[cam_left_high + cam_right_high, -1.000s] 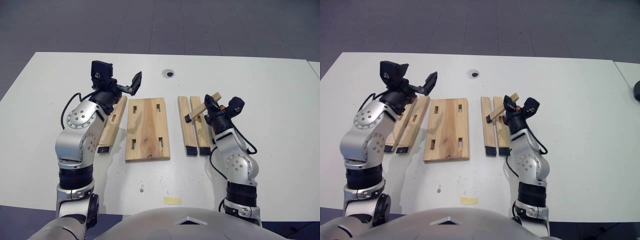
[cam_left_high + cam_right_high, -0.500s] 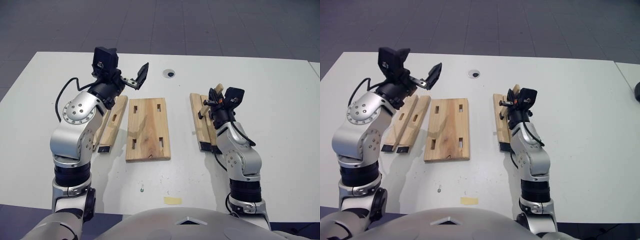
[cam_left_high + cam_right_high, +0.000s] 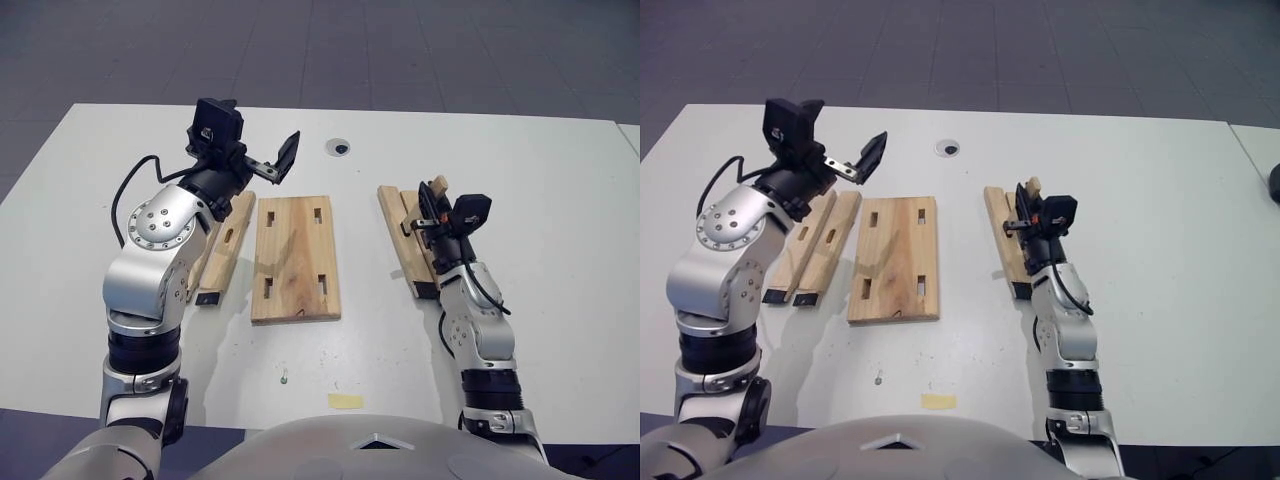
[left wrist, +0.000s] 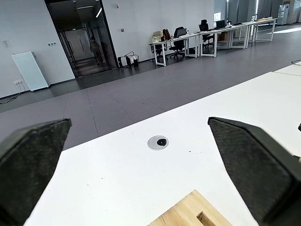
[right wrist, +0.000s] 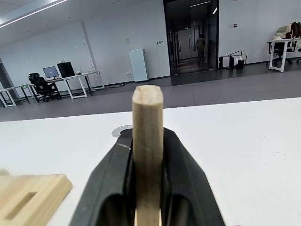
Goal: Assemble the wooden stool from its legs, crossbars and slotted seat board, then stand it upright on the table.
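The slotted seat board (image 3: 295, 256) lies flat mid-table. Two legs (image 3: 224, 247) lie side by side to its left. Two more legs (image 3: 408, 240) lie close together to its right, slightly angled. My left gripper (image 3: 268, 163) hovers open above the table, over the far ends of the left legs, its black fingers (image 4: 244, 160) spread wide with nothing between them. My right gripper (image 3: 432, 216) sits over the right legs, shut on a short crossbar (image 5: 147, 136) held upright.
A round cable grommet (image 3: 340, 147) sits in the table beyond the board. A yellow tape strip (image 3: 345, 401) and a small speck (image 3: 284, 377) lie near the front edge. A slotted wooden piece (image 5: 28, 197) shows beside the right gripper. Bare tabletop extends far right.
The right gripper has turned roughly in place with the crossbar, which now stands upright instead of lying diagonally. The two right legs have shifted right and turned slightly. The left gripper rose a little.
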`<state>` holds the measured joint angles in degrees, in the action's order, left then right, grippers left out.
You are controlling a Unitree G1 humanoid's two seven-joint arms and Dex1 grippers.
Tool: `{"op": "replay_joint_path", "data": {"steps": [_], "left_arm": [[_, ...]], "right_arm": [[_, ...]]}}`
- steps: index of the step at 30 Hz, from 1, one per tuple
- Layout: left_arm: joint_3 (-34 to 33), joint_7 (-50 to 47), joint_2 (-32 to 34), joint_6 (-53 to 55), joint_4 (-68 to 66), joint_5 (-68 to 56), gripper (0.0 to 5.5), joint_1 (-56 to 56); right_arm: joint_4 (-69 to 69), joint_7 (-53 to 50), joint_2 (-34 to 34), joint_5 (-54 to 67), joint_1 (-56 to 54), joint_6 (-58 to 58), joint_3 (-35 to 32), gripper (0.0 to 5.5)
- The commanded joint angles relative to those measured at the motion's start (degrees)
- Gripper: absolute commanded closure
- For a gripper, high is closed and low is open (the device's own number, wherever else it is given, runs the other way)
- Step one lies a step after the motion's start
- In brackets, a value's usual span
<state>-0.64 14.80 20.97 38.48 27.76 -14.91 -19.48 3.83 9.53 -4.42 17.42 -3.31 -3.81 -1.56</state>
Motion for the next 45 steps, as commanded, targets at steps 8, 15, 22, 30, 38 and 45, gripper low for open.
{"op": "replay_joint_path", "data": {"steps": [8, 15, 22, 30, 38, 45], "left_arm": [[0.3, 0.1, -0.5, -1.3, -0.8, 1.6, 0.1, 0.6], [-0.1, 0.2, -0.8, -1.7, -1.8, 1.6, 0.1, 0.0], [0.2, 0.1, -0.9, -2.2, -2.3, 1.8, 0.1, -0.2], [-0.4, -1.1, -2.0, -3.0, -2.7, 2.5, 0.1, -0.4], [0.4, -1.6, -3.1, -3.4, -2.8, 2.8, 0.1, 0.2], [0.2, -1.4, -2.9, -3.3, -2.6, 2.9, 0.1, 0.4]], "right_arm": [[-2.1, 0.8, -0.4, -1.0, -3.1, -2.8, -1.1, 4.58], [0.0, 0.0, 1.0, 1.8, -7.5, -4.1, -3.5, 3.61], [5.6, -3.0, 2.6, 6.4, -14.7, -9.5, -5.2, 2.49], [5.3, -3.5, 2.1, 8.8, -22.8, -13.1, -6.4, 1.21], [-1.8, 1.0, -0.9, 5.2, -23.9, -15.2, -2.8, 0.12], [-2.4, 2.8, -2.5, 3.6, -26.5, -15.3, -2.5, 0.12]]}}
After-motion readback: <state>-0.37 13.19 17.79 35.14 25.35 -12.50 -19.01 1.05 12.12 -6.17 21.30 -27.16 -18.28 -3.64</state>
